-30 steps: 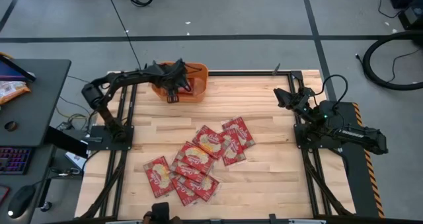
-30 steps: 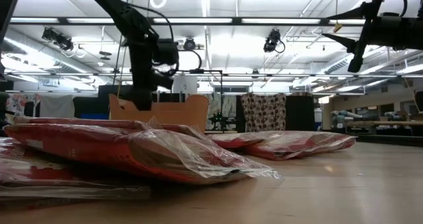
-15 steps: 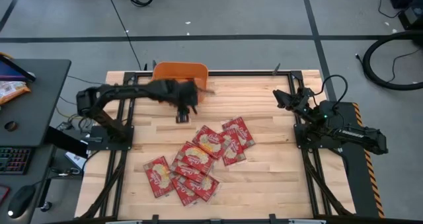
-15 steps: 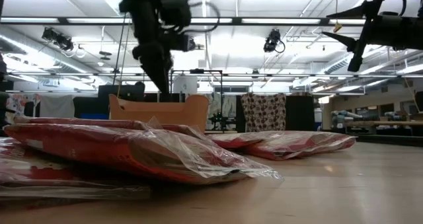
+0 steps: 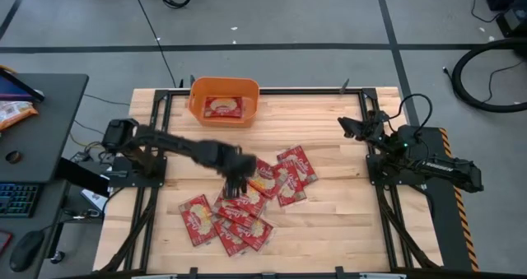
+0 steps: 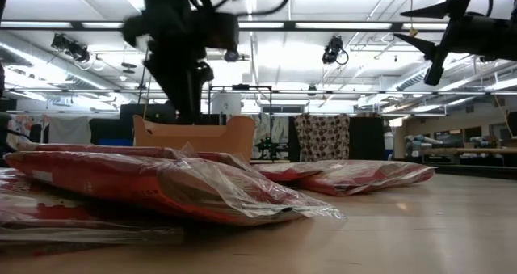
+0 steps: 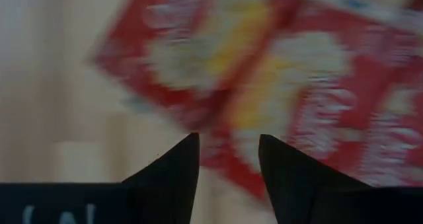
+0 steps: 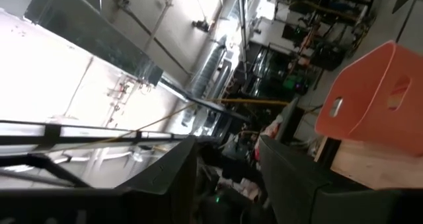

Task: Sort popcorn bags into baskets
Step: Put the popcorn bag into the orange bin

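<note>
High view: the left hand [image 5: 236, 183] hangs over the 12 o'clock edge of the pile of popcorn bags [image 5: 247, 198] at the middle of the counter [image 5: 329, 221]. The basket [image 5: 224, 100] sits at the counter's 12 o'clock rim with one popcorn bag in basket [image 5: 223, 108] lying flat. The right hand [image 5: 352, 126] waits at 3 o'clock.
Low view: the pile fills the near counter; the basket [image 6: 194, 137] stands behind it, the left arm [image 6: 182, 40] above.
Left wrist view: fingers [image 7: 175, 168] narrowly parted, gripping nothing, over overlapping bags [image 7: 277, 98].
Right wrist view: fingers [image 8: 291, 178] narrowly parted and empty; the basket [image 8: 380, 95] lies beyond them.
</note>
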